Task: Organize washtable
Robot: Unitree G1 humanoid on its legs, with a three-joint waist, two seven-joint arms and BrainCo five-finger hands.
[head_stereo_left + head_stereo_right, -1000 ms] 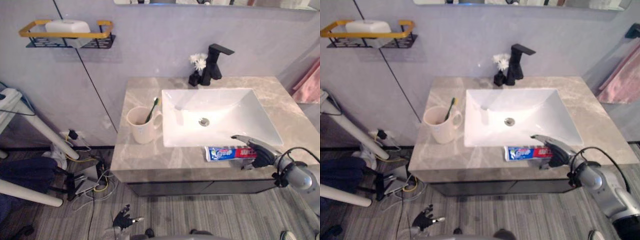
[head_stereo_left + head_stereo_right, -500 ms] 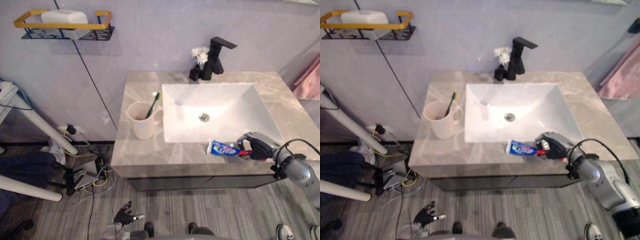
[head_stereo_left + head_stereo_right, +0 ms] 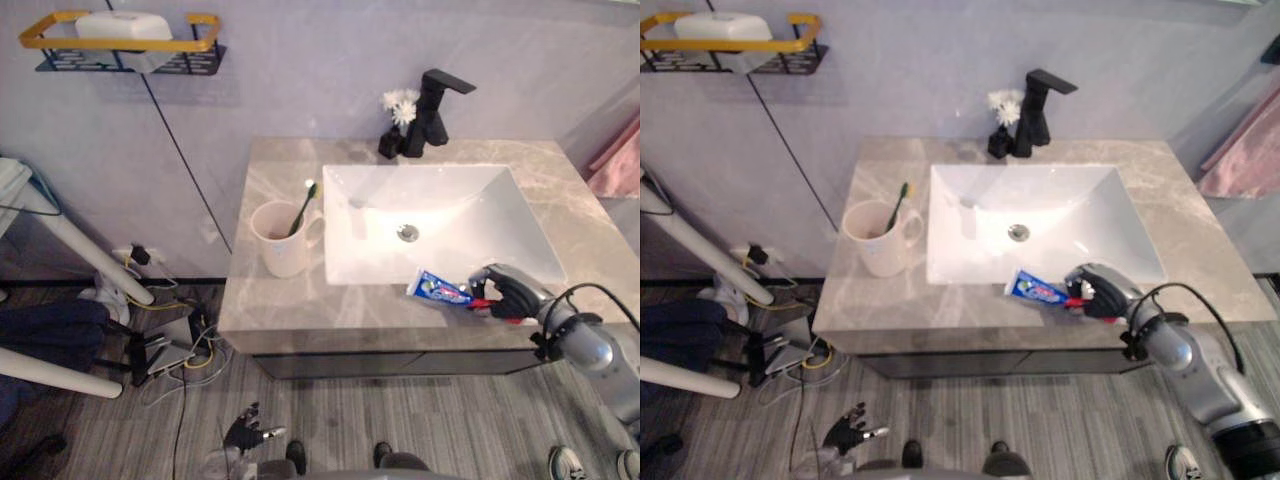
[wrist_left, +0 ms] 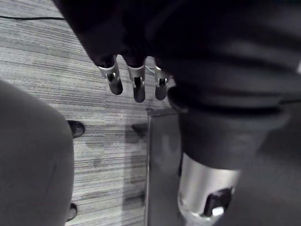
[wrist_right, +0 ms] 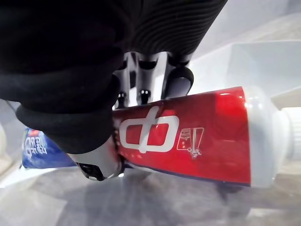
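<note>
In the left eye view, the right hand (image 3: 505,293) was at the front of the worktop (image 3: 290,310), just in front of the sink (image 3: 430,215). It was curled round the red end of the tube (image 3: 438,288) of toothpaste. The blue end stuck out toward the cup (image 3: 283,240). The cup stood well apart, on the left of the sink, with a toothbrush (image 3: 303,210) in it. The left hand (image 3: 245,433) hung low near the floor (image 3: 400,420).

In the right eye view, the tube was tilted. It looked lifted a little off the worktop, but I could not be sure.

In the left wrist view, the left hand's fingers (image 4: 136,87) hung straight and loose over the floor, holding nothing.

In the right wrist view, the right hand was wrapped tight round the tube's red part. The white cap (image 5: 270,141) poked out past it.

I think the step was picking up the tube. Next, the tube likely needs to go across to the cup and stand inside, beside the toothbrush. The hand must grip well and tip the tube upright, so it does not knock the cup over.
</note>
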